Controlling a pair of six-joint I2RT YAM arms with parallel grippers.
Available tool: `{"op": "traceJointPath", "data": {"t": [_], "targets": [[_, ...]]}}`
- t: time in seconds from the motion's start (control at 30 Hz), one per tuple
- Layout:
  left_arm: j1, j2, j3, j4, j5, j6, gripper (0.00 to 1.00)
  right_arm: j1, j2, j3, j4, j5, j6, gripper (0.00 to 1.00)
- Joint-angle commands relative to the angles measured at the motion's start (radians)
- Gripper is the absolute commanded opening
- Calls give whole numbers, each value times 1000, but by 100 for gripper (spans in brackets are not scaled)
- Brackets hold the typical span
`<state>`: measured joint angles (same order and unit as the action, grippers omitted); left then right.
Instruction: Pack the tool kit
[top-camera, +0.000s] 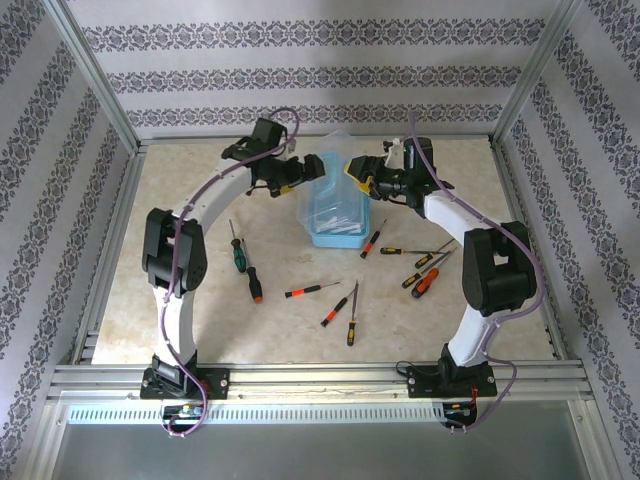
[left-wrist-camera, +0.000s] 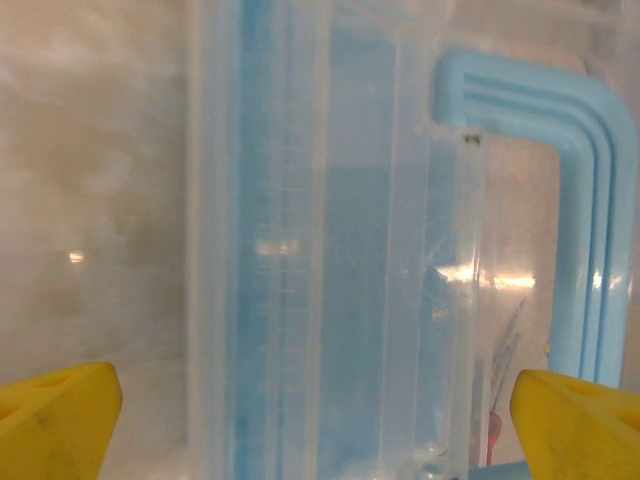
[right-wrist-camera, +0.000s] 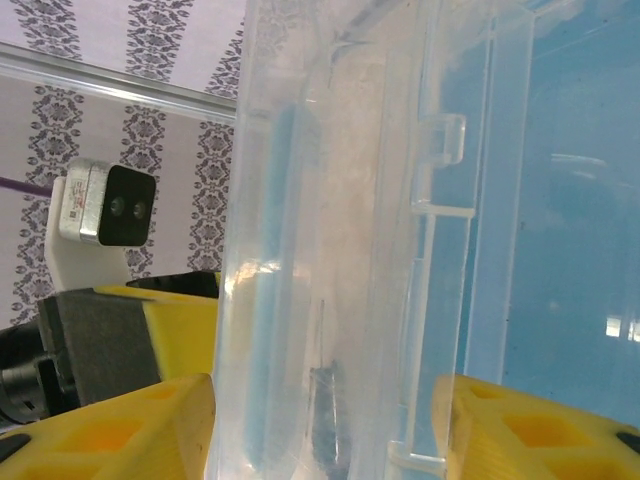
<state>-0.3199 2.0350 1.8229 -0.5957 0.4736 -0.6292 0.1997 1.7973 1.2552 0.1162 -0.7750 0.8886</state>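
Left arm (top-camera: 213, 192), right arm (top-camera: 447, 214) beside case (top-camera: 336, 236)

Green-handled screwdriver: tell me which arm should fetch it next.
Left, probably. The green-handled screwdriver lies on the left half of the table, and the left gripper has its jaws wide open, gripping nothing. The right gripper straddles the case's clear lid, so it seems occupied there.

The bottom edge cuts off the left fingers (left-wrist-camera: 58, 425) and right fingers (right-wrist-camera: 120, 435). Through the clear lid (right-wrist-camera: 330, 250), the contents of the box (top-camera: 335, 241) blur; one red streak (left-wrist-camera: 495, 425) is perhaps a screwdriver. Whether the right fingers pinch the lid is unclear.
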Motion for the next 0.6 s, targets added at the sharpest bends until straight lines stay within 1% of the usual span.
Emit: {"op": "traceJointPath", "data": {"t": [0.0, 0.1, 0.17, 0.23, 0.33, 0.4, 0.57], "targets": [[65, -101, -69, -40, -99, 14, 96, 30, 2, 77, -55, 8, -54, 59], [102, -141, -162, -24, -191, 22, 93, 49, 9, 117, -98, 14, -86, 59], [114, -133, -187, -43, -244, 45, 91, 57, 16, 139, -121, 15, -99, 60], [119, -95, -168, -84, -266, 100, 88, 69, 17, 159, -151, 29, -124, 60], [118, -40, -137, -135, -298, 141, 87, 90, 29, 207, -207, 37, -155, 60], [118, -23, -134, -138, -293, 155, 86, 111, 38, 241, -250, 45, -183, 60], [118, -17, -167, -113, -299, 162, 86, 174, 60, 329, -381, 109, -270, 60]]}}
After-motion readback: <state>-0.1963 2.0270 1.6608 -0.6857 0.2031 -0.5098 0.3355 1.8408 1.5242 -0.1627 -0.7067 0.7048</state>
